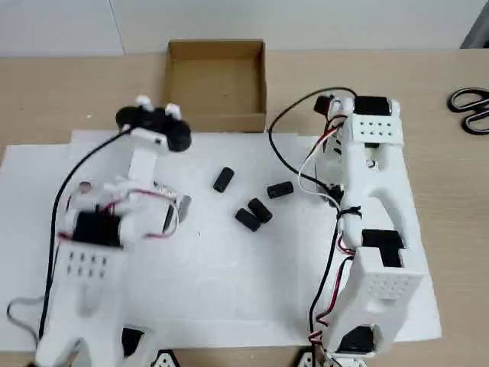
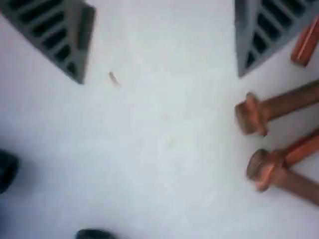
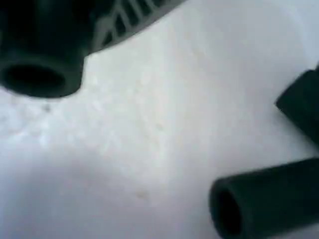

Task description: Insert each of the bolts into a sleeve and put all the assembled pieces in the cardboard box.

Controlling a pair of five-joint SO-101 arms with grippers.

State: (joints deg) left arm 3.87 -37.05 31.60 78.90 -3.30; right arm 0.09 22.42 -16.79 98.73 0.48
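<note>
- High view — the cardboard box [image 1: 218, 84] is sitting at 12 o'clock on the table [image 1: 46, 84], just off the white sheet [image 1: 229, 290].
- Four black sleeves [image 1: 223, 180] are lying loose mid-sheet. Two of them are touching at 5 o'clock from the lone one.
- The left arm [image 1: 92, 260] is standing at 8 o'clock and the right arm [image 1: 374, 176] at 4 o'clock. Scissors [image 1: 470, 107] are lying at 2 o'clock.
- Left wrist view — the left gripper [image 2: 159, 77] is hanging over the sheet, fingers spread wide and gripping nothing.
- Copper bolts [image 2: 256, 113] are lying on the sheet just outside one finger, not between the two.
- Right wrist view — the right gripper [image 3: 124, 22] is showing one grey finger, with a sleeve [image 3: 40, 64] sitting right against it. I cannot tell whether it is clamped.
- Two more sleeves are lying on the sheet, apart from that one.
</note>
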